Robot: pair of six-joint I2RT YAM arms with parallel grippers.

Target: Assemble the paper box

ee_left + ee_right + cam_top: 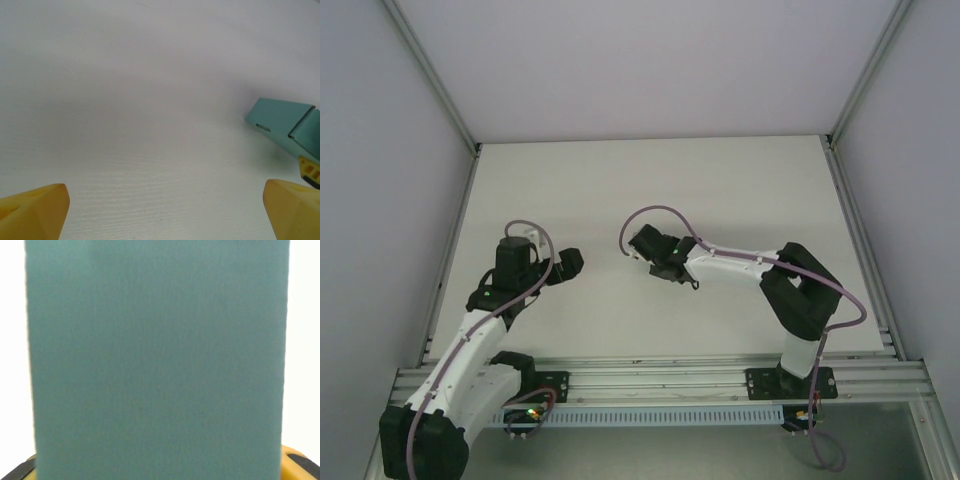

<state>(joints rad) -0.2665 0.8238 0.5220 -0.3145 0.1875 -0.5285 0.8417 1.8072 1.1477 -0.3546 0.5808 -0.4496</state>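
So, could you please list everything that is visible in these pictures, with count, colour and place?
paper box: one, teal-green, near the table's middle, between the right gripper's fingers.
table: one, white, under both arms.
walls: three, pale grey, at the back and at both sides.
frame rails: silver metal, along the near edge and up the corners.
cables: purple, one looped along each arm.
arms: two, white and black, bases at the near edge.
left gripper: one, yellow fingers, open, over bare table, apart from the box.
right gripper: one, yellow fingers on either side of the box; whether it grips cannot be told.
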